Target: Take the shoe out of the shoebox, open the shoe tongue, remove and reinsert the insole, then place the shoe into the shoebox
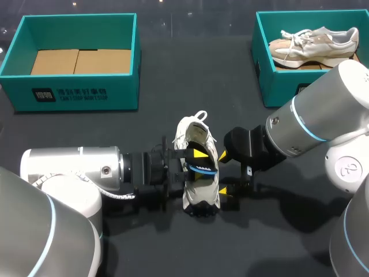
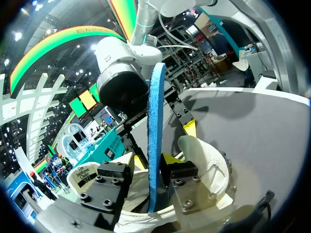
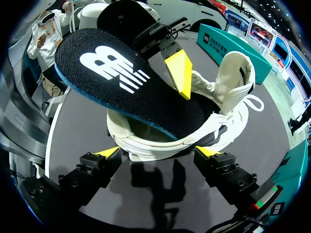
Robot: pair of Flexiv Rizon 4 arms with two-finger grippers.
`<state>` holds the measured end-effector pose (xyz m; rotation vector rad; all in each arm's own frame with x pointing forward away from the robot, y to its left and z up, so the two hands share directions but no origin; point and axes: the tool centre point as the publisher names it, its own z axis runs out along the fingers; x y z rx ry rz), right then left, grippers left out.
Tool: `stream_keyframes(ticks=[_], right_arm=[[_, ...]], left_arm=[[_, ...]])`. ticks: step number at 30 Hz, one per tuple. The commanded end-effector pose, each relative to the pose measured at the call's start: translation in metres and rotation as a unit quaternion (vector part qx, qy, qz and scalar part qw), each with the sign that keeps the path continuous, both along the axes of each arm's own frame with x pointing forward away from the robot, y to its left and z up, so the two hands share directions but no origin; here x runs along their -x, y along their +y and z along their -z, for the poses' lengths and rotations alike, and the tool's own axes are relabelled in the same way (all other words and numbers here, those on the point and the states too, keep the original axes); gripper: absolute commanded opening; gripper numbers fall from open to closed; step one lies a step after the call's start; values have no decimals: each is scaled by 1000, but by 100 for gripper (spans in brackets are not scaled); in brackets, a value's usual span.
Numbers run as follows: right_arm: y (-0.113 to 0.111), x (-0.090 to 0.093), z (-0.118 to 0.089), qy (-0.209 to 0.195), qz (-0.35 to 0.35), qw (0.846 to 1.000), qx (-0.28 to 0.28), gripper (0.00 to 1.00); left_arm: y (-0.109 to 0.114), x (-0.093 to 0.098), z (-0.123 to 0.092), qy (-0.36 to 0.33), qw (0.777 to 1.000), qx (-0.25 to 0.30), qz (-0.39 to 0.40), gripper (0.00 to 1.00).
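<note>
Head view: shoe [image 1: 193, 134] stands on its sole at the table's middle, toe far and heel near, well apart from the two teal boxes at the far edge; the left shoebox [image 1: 69, 95] holds only cardboard, the right box [image 1: 277, 86] a second shoe [image 1: 314, 46]. Left gripper [image 1: 199, 163] comes in from the left with its jaws clamped across the insole [image 1: 203, 169], whose heel end rises clear of the collar while its fore end lies inside the shoe. Right gripper [image 1: 223, 173] sits just beside the shoe's right flank, jaws apart and straddling its length; contact cannot be told. By judgement, the insole is light, thin foam that bends readily, its fabric face offering friction; hold it flat near the heel end. The shoe is probably light, with a soft upper and firmer sole; brace it at the sole or heel, lest it slide or tip.
</note>
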<state>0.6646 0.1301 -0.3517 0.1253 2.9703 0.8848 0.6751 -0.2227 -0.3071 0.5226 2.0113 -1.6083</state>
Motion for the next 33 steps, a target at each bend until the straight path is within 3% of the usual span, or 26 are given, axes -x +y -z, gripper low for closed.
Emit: stream_keyframes(ticks=[1,5,6,7,8,24,32,33], right_arm=[[0,1,0,-1,1,1000,0,100],[0,1,0,-1,1,1000,0,100],[0,1,0,-1,1,1000,0,100],[0,1,0,-1,1,1000,0,100],[0,1,0,-1,1,1000,0,100],[0,1,0,-1,1,1000,0,100],[0,1,0,-1,1,1000,0,100],[0,1,0,-1,1,1000,0,100]], left_arm=[[5,11,-13,-7,1000,-4,-6,35],[4,14,-18,-17,1000,-3,-7,28],[4,15,-18,-21,1000,-3,-6,20],[3,16,-18,-28,1000,-5,-5,4],[2,16,-17,-30,1000,-6,-4,0],[3,-7,25,-67,998,-14,1,0],[6,-14,30,-47,999,-13,-9,0],[7,-12,27,-46,999,-10,-9,7]])
